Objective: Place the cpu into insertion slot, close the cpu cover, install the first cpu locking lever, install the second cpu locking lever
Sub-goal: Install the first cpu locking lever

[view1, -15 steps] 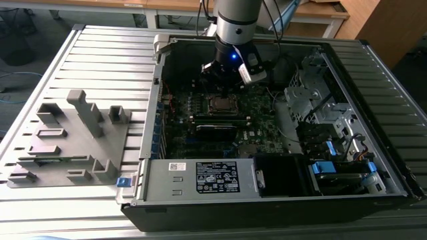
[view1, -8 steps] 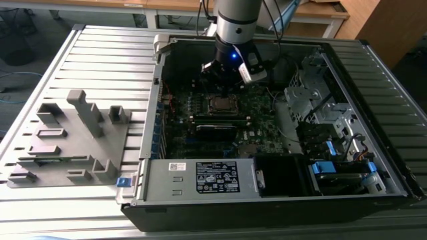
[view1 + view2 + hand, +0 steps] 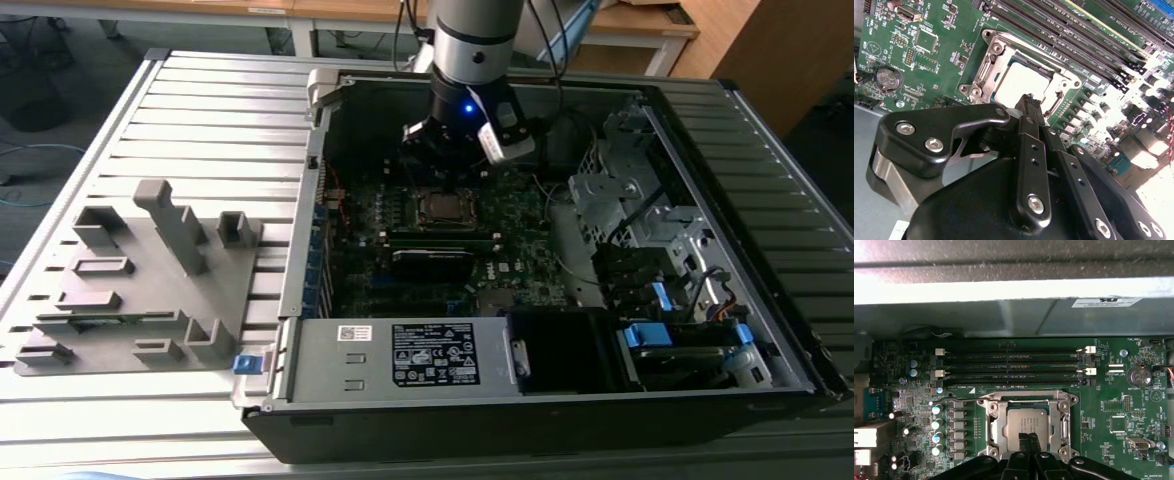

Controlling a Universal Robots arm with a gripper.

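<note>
The cpu (image 3: 1026, 424) lies flat in the insertion slot (image 3: 988, 402) on the green motherboard, its pale metal face showing. The silvery cpu cover (image 3: 995, 427) lies down around it as a frame. My gripper (image 3: 1028, 440) hovers just above one edge of the cpu with its black fingertips pressed together, holding nothing. In the second wrist view the gripper (image 3: 1029, 100) points down at the rim of the cpu (image 3: 1021, 80), with the cpu cover (image 3: 985, 70) framing it. In the exterior view the gripper (image 3: 447, 180) hangs inside the open computer case, right above the cpu (image 3: 437, 207).
Long black memory slots (image 3: 1014, 365) run beside the socket, and a row of capacitors (image 3: 936, 430) stands on its other side. The case walls (image 3: 314, 200) surround the board. A grey fixture (image 3: 147, 270) sits on the table at the exterior view's left. Drive bays (image 3: 641, 210) are at the right.
</note>
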